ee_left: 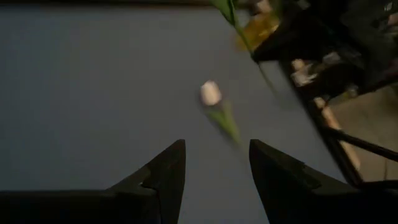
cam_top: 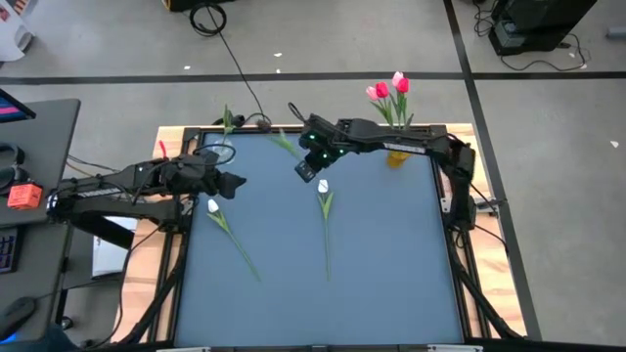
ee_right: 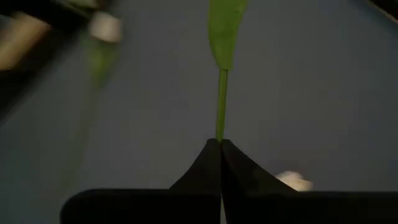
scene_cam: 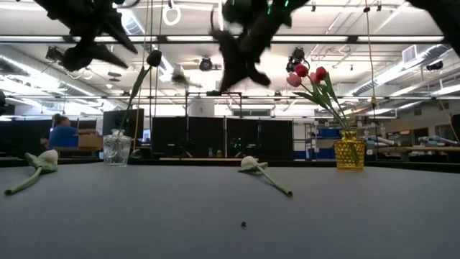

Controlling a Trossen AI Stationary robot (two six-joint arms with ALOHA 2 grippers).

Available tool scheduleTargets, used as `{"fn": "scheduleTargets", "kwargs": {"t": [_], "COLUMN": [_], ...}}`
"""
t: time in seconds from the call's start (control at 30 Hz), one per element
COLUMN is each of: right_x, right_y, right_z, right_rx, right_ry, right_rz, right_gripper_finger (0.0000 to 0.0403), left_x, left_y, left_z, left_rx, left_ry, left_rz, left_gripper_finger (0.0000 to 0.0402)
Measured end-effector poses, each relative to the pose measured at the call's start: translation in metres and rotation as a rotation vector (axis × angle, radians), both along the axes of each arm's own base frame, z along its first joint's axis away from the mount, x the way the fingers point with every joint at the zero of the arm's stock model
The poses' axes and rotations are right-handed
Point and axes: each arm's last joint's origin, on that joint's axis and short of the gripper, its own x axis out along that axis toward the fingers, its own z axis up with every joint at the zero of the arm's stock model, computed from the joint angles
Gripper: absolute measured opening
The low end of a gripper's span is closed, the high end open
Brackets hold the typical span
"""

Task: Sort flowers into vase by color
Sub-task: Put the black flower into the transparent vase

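Observation:
My right gripper (cam_top: 305,171) hangs above the table's far middle, shut on a flower's thin green stem (cam_top: 284,143); I cannot make out its head. Two white flowers (cam_top: 323,188) (cam_top: 213,206) lie flat on the blue table. A yellow vase (cam_top: 396,154) at the far right holds red and pink flowers (cam_top: 391,90). A clear glass vase (scene_cam: 117,148) at the far left holds a dark-headed flower (scene_cam: 154,57). My left gripper (ee_left: 217,180) is raised at the left, open on nothing, and faces the middle white flower (ee_left: 211,93). My right gripper pinches the green stem (ee_right: 221,127) between its two fingertips, just below a leaf (ee_right: 225,31). The fingers slant downward from the table's right. The stem runs straight on past the fingertips, and the flower is lifted clear of the table.
The table's wooden frame (cam_top: 166,132) runs along its edges. Black cables lie on the floor beyond the far edge (cam_top: 235,59). A person sits far back in the room (scene_cam: 63,133). Bare blue table spreads at the near side and right (cam_top: 401,264).

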Motion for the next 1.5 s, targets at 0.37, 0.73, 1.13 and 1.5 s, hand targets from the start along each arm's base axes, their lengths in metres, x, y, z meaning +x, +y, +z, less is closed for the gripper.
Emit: {"fn": "scheduleTargets", "kwargs": {"t": [0.37, 0.73, 1.13, 1.5], "right_x": [0.005, 0.021, 0.030, 0.030], "right_y": [0.053, 0.105, 0.135, 0.161], "right_z": [0.044, 0.055, 0.061, 0.030], "right_rx": [-0.029, -0.143, -0.147, -0.171], "right_ry": [-0.231, -0.386, -0.596, -0.658], "right_rz": [-0.035, -0.135, -0.270, -0.319], "right_gripper_finger": [0.0002, 0.0002, 0.0002, 0.0003], "left_x": [0.014, 0.014, 0.032, 0.040], "left_y": [-0.021, -0.025, -0.027, -0.028], "left_z": [0.029, 0.031, 0.025, 0.023], "left_rx": [0.167, 0.250, 0.339, 0.366], "left_ry": [-0.282, -0.279, -0.210, -0.200], "left_rz": [-0.139, -0.173, -0.217, -0.229], "left_gripper_finger": [0.0153, 0.0150, 0.0160, 0.0187]}}
